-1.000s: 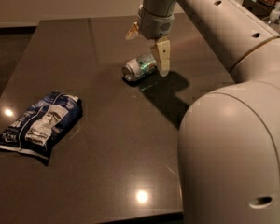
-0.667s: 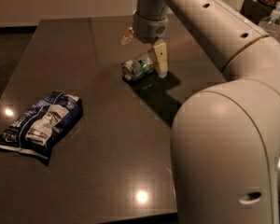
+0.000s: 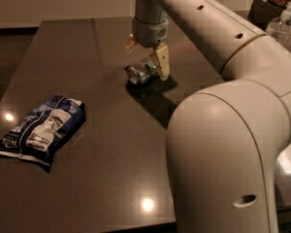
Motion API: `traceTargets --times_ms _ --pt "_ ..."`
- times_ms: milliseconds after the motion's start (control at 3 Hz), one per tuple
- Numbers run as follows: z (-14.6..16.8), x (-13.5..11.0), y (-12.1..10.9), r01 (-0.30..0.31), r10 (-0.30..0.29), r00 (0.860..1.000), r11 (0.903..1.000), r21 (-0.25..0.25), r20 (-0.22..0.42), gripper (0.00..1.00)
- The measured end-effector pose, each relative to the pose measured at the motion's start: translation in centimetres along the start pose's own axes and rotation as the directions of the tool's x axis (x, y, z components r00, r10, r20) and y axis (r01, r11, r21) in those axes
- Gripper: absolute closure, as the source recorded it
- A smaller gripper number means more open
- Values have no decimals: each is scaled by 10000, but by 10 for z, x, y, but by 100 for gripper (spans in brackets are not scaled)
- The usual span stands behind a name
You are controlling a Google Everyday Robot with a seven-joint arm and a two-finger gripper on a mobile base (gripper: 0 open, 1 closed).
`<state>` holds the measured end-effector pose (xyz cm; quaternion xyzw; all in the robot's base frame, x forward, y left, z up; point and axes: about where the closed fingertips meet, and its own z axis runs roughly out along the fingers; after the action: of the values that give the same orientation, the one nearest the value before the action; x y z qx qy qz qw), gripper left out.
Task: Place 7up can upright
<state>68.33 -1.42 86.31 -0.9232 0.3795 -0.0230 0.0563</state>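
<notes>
The 7up can (image 3: 143, 72) is lying sideways near the worktop's (image 3: 111, 149) far edge, its shiny top pointing left and its writing unreadable. The gripper (image 3: 146, 55) is hanging over it, fingers (image 3: 161, 62) spread.

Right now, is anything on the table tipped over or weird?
Yes. The 7up can lies on its side on the far half of the table instead of standing up. The open claw hangs just above it. The blue-and-white snack bag lies flat, nothing odd.

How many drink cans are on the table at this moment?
1. The can lies on its side at the table's far middle, directly under the open end effector. The arm may hide others.
</notes>
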Motion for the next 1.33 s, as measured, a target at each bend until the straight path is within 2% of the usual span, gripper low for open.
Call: traceTargets --times_ms 333,667,1000,1333 --pt "2 2 0 307 -311 9994 9993 -204 -158 39" --pt "-1 6 2 610 -622 9971 9978 -269 -444 70" --pt "-17 7 1 794 -787 9937 9968 57 -795 94" --pt "-50 4 5 1369 -1221 9806 9865 903 -1533 100"
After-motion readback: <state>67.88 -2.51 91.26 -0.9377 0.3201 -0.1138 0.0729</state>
